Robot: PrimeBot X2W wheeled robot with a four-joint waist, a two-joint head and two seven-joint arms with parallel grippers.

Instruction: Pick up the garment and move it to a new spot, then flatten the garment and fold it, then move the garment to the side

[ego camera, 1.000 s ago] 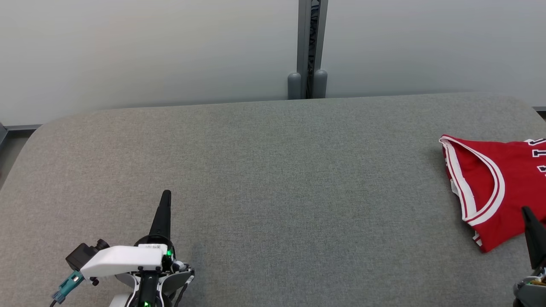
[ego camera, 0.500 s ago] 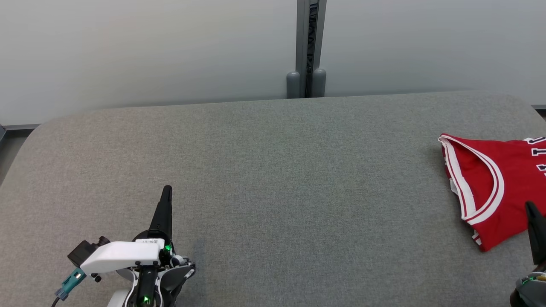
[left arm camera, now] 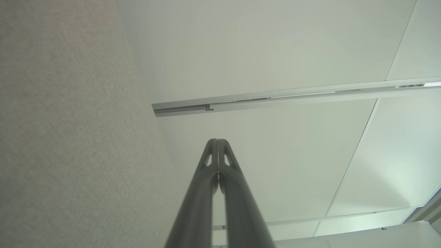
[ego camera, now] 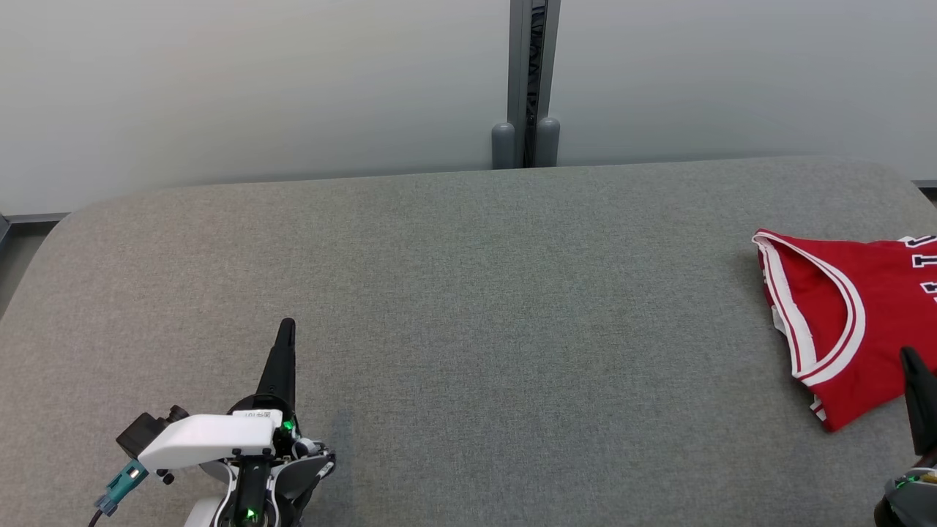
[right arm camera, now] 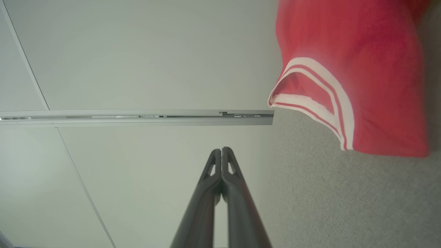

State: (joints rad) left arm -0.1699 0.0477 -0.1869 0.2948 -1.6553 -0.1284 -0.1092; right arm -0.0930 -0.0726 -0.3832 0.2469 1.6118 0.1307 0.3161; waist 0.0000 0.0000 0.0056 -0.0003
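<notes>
The garment [ego camera: 849, 322] is a red sleeveless jersey with white and red trim, lying folded at the right edge of the grey table [ego camera: 468, 293]; its right part runs out of the head view. The right wrist view shows the garment [right arm camera: 351, 69] at the upper right. My right gripper [ego camera: 911, 359] stands at the lower right, just in front of the jersey, fingers pressed together and empty [right arm camera: 221, 150]. Far from the jersey, at the lower left, my left gripper [ego camera: 287, 326] is shut with nothing in it [left arm camera: 217, 141].
A pale wall runs behind the table, with a grey vertical post [ego camera: 528, 80] at its middle. The table's rounded far corners show at left and right. A wide stretch of grey tabletop lies between the two grippers.
Since a second ago the whole head view has shifted slightly, so the camera moved. In the last half second nothing has visibly changed.
</notes>
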